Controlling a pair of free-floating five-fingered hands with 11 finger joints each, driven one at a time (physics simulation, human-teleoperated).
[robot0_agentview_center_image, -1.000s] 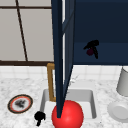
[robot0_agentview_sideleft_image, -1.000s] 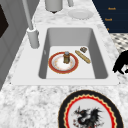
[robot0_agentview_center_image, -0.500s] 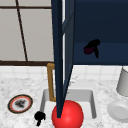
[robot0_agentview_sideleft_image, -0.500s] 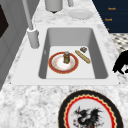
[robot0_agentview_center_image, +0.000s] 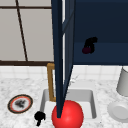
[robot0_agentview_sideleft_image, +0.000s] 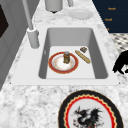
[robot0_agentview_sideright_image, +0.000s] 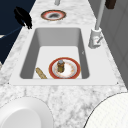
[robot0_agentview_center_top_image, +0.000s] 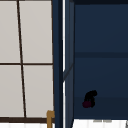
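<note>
Nearest, at the bottom centre of the front view, a red round thing (robot0_agentview_center_image: 67, 116) sits in front of the sink (robot0_agentview_center_image: 93, 100). Just to its left the left hand (robot0_agentview_center_image: 39, 117) hangs over the tabletop (robot0_agentview_center_image: 15, 87), between the sink's corner and a dragon-patterned plate (robot0_agentview_center_image: 20, 103). Its fingers droop relaxed and hold nothing. In the left side view this hand (robot0_agentview_sideleft_image: 121, 64) shows at the right edge.

Inside the basin lie a red-rimmed plate (robot0_agentview_sideleft_image: 56, 68) with a small jar (robot0_agentview_sideleft_image: 66, 57) standing on it. A pale stick of bread (robot0_agentview_sideleft_image: 82, 56) lies just beside the plate, and a small brown piece (robot0_agentview_sideleft_image: 83, 49) lies near the stick's far end. The faucet (robot0_agentview_sideleft_image: 32, 37) stands on the sink's left side in that view. At the right of the front view a white plate (robot0_agentview_center_image: 119, 111) and a grey canister (robot0_agentview_center_image: 123, 82) rest on the tabletop.

Farther back and higher, an open cabinet door (robot0_agentview_center_image: 60, 50) runs down the middle of the frame. In the dark blue cabinet (robot0_agentview_center_image: 105, 22) beyond it, in the upper right, the right hand (robot0_agentview_center_image: 90, 43) is at shelf height. Its fingers are clenched round a small dark red thing (robot0_agentview_center_image: 86, 50), which hangs at the hand's lower end, close over the shelf (robot0_agentview_center_image: 110, 53).

The step in hand looks like handling that small thing at the shelf. I cannot tell whether it already rests there. Any further move calls for keeping the grasp steady and staying clear of the door's edge to the left.
</note>
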